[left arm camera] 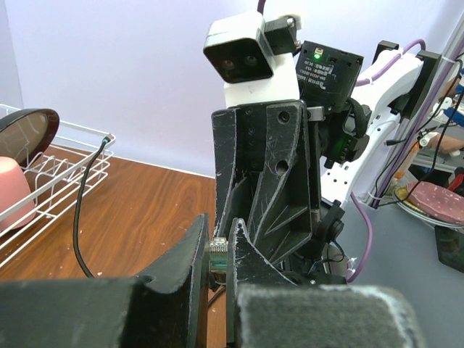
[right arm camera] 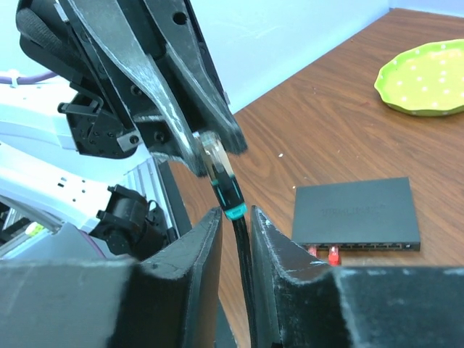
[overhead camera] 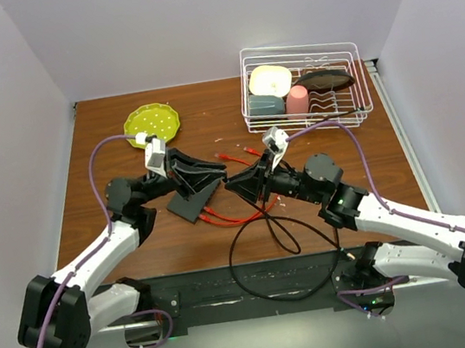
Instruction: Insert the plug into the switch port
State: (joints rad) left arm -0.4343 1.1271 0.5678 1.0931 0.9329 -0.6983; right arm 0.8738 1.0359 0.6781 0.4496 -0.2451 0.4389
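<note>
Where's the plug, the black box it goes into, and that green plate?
plug (right arm camera: pixel 214 161): right wrist view, its clear body.
black switch box (right arm camera: pixel 355 210): right wrist view, middle of top face.
yellow-green plate (overhead camera: pixel 152 123): top external view, its centre.

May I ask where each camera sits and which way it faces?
Top external: above and behind, looking down at the table; left arm, right arm show.
Left wrist: over the left claw, facing the right claw and rack.
Right wrist: over the right claw, facing the left claw and switch.
Both wrist views share the plug.
</note>
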